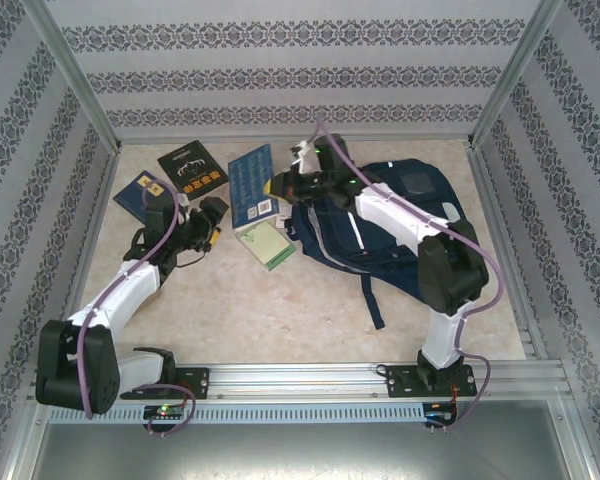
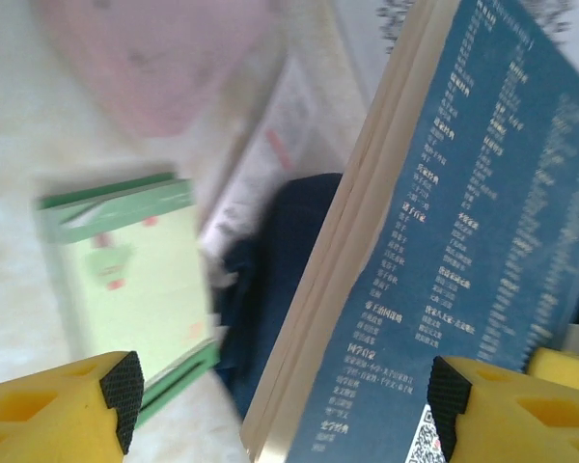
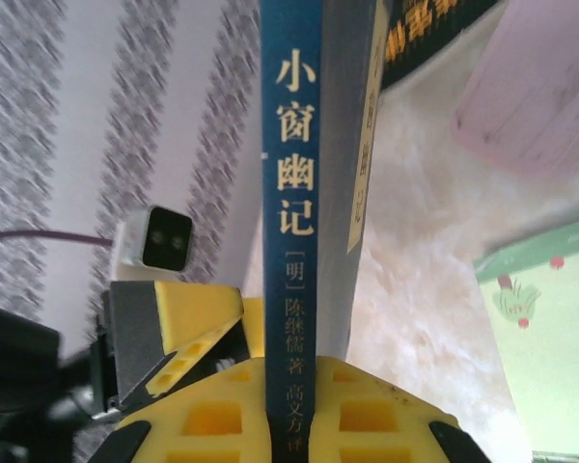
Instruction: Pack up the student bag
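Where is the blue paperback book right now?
The right gripper clamps the blue paperback book by its spine; from overhead it is mid-table, between the black book and the navy striped backpack.

Beige table (image 1: 280, 320): navy backpack (image 1: 405, 185); green notebook (image 1: 265, 243); black book (image 1: 192, 170); blue booklet (image 1: 138, 190)

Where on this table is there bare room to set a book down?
Widest bare patch: near-centre table, bordered by the green notebook, the student bag strap and the rail. Crowded far left: the black book, the left end effector and the blue booklet.
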You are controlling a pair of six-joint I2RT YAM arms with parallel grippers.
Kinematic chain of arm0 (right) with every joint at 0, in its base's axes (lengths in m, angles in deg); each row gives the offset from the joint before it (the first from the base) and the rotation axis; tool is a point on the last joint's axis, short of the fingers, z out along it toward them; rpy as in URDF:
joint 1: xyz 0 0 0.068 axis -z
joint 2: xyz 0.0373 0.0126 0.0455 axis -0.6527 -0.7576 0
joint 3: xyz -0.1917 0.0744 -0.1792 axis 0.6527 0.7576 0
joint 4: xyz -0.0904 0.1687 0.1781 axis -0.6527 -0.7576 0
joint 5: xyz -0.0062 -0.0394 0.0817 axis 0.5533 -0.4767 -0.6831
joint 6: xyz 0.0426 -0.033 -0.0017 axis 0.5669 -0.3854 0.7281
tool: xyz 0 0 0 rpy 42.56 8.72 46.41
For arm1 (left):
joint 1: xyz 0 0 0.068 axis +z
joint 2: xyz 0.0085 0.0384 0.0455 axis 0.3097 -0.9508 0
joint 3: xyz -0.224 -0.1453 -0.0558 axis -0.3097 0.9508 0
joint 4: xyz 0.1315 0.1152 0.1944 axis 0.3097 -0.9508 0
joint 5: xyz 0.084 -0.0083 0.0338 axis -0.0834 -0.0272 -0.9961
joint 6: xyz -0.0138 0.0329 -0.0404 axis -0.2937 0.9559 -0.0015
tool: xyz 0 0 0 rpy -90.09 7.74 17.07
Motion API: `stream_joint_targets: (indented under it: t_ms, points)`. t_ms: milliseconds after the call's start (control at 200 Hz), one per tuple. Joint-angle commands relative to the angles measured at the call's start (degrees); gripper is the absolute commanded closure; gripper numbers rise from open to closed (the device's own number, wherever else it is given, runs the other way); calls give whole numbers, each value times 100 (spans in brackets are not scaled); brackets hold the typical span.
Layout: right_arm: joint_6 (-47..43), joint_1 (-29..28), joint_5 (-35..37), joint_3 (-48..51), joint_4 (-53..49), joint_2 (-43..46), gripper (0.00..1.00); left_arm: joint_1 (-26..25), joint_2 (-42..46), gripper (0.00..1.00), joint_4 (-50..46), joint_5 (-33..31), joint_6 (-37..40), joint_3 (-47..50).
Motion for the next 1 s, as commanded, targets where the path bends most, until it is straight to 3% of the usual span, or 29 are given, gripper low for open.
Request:
stream_joint_targets:
  t_ms: [0, 205, 495, 724, 909, 994]
  points:
    - [1108, 127, -510, 442, 1621, 228, 100, 63, -417, 21, 1917, 676, -892, -35]
    - [1587, 91, -724, 588, 2296, 288, 100, 37, -1123, 22, 2761, 908, -1351, -237]
    - [1861, -58, -817, 578, 2612, 123, 100, -24, -1381, 27, 3413, 1004, -1712, -280]
    - [1636, -104, -916, 810, 2437, -20, 100, 26, -1120, 52, 3502, 1001, -1885, -294]
    - [1168, -70, -832, 964, 1895, -30, 100, 45, -777, 84, 2890, 899, -1722, -301]
    - [794, -51, -704, 987, 1476, 21, 100, 45, -635, 89, 2580, 843, -1579, -313]
